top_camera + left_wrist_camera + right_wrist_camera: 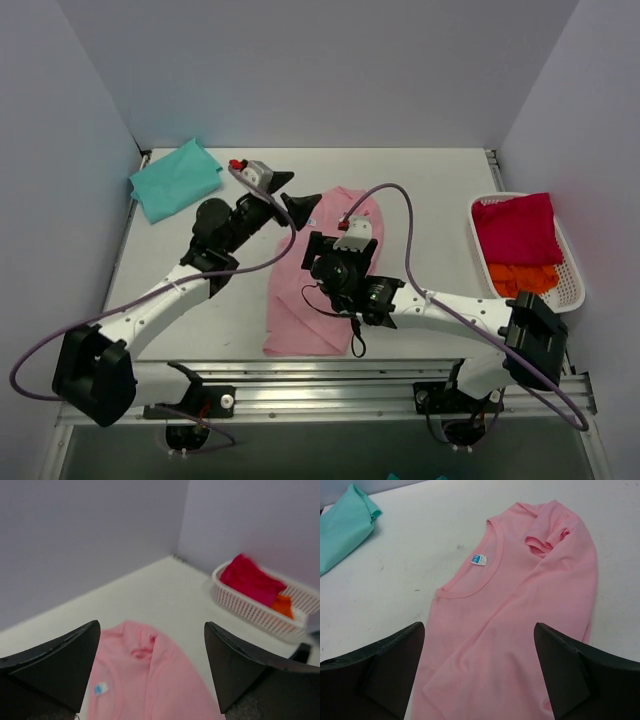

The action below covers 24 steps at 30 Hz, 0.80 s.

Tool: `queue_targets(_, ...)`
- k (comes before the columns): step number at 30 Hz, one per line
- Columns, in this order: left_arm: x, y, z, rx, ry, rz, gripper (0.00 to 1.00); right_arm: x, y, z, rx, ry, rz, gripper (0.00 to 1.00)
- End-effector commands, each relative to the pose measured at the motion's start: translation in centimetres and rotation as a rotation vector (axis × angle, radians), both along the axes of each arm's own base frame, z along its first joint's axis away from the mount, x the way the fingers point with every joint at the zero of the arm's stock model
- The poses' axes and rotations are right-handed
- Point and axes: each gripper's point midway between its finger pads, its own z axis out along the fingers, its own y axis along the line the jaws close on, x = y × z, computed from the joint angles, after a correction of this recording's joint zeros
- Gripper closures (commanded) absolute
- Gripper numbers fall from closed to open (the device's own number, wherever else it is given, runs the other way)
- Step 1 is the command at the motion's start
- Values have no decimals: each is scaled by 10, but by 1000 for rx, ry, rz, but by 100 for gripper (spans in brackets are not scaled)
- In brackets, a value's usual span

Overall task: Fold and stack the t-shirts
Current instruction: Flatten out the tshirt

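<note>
Gaping wide and empty, the left tool point(150, 630) and right tool point(479, 630) hung over the pink t-shirt point(300, 310) mid-frame; the teal t-shirt point(175, 180) lay upper left. Folding pink seemed in hand, next needing an edge pinch.

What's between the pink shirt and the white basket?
Only bare table separates the pink shirt and basket in the left wrist view; from above, a purple cable loops over it.
</note>
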Motion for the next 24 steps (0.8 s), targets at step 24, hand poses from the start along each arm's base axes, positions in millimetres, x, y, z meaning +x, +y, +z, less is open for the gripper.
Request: queue_targets(24,175,-80,-170,185,579,36,4,-32,-171,82,96,-156,-411,11)
